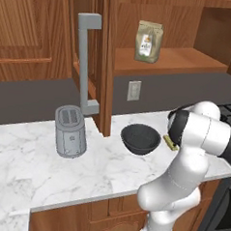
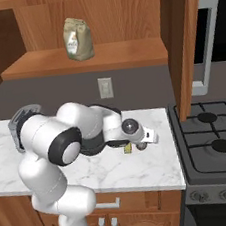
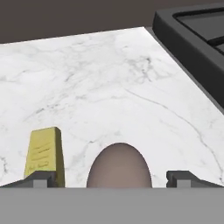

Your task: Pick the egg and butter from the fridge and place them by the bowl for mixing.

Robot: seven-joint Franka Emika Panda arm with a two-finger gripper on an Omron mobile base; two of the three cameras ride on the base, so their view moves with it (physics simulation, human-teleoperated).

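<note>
The hand (image 3: 109,178) hangs low over the white marble tabletop (image 3: 109,83), its two dark fingertips (image 3: 40,178) spread apart with one grey-brown rounded egg (image 3: 119,166) between them; whether the tips touch the egg is hard to judge. One black gas stove (image 2: 214,142) adjoins the tabletop. One grey metal toaster (image 1: 70,131) stands left of one round dark grey mixing bowl (image 1: 140,139). One mustard-yellow rectangular butter stick (image 3: 45,155) lies just beside the egg, near the bowl.

No legible text, even on the bag (image 1: 149,41).
</note>
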